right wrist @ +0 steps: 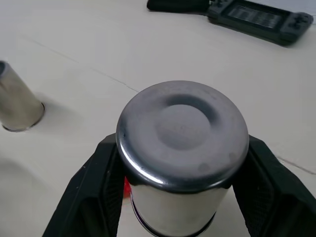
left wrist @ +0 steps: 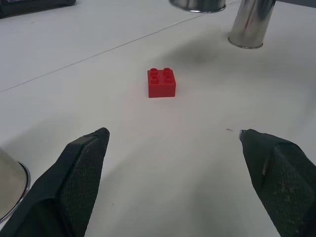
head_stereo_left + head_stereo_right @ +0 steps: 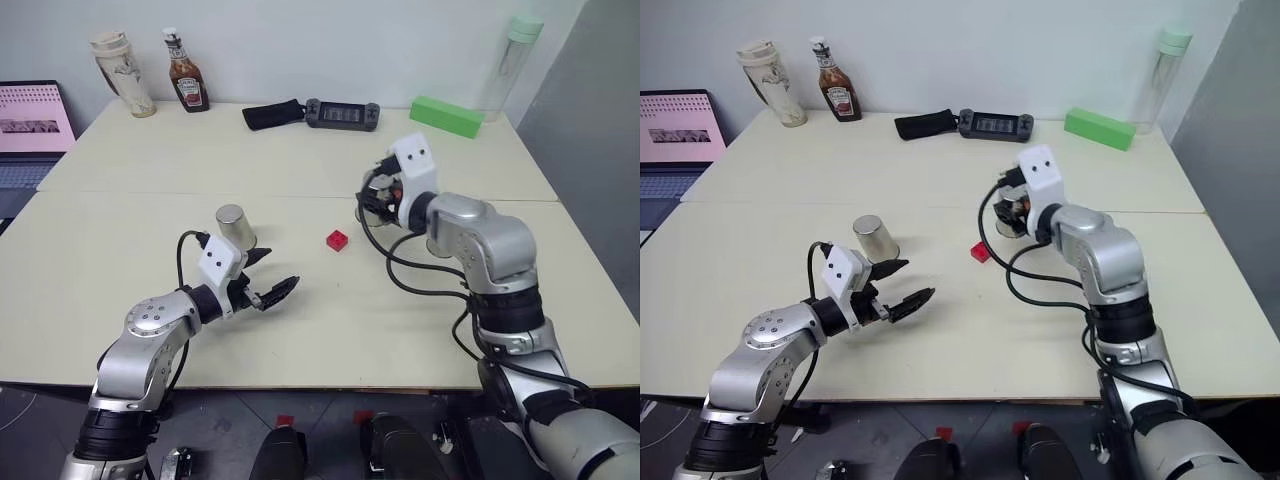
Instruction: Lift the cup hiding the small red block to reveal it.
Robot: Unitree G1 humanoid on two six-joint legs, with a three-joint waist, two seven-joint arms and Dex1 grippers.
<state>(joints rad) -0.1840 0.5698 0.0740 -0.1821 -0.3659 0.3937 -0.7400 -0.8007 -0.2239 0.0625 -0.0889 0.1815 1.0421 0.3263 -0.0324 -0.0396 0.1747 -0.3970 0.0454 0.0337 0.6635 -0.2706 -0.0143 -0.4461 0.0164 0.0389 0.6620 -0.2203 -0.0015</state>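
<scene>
1. Right gripper (image 1: 180, 197): clamped on the cup (image 1: 181, 158), one black finger pressed against each side of its wall. Cup inverted, closed base uppermost.
2. Held cup raised clear of the table (image 3: 300, 160), to the right of the small red block (image 3: 337, 240).
3. Small red block: exposed on the table surface, studs up, roughly midway between the two arms, nothing covering it.
4. Left gripper (image 3: 272, 278): fingers spread wide apart, nothing between them, pointed toward the block from the left and well short of it.
5. Second silver cup (image 3: 235, 226): inverted on the table just behind the left gripper.
6. Third silver cup (image 2: 252, 23): inverted on the table to the right of the block.
</scene>
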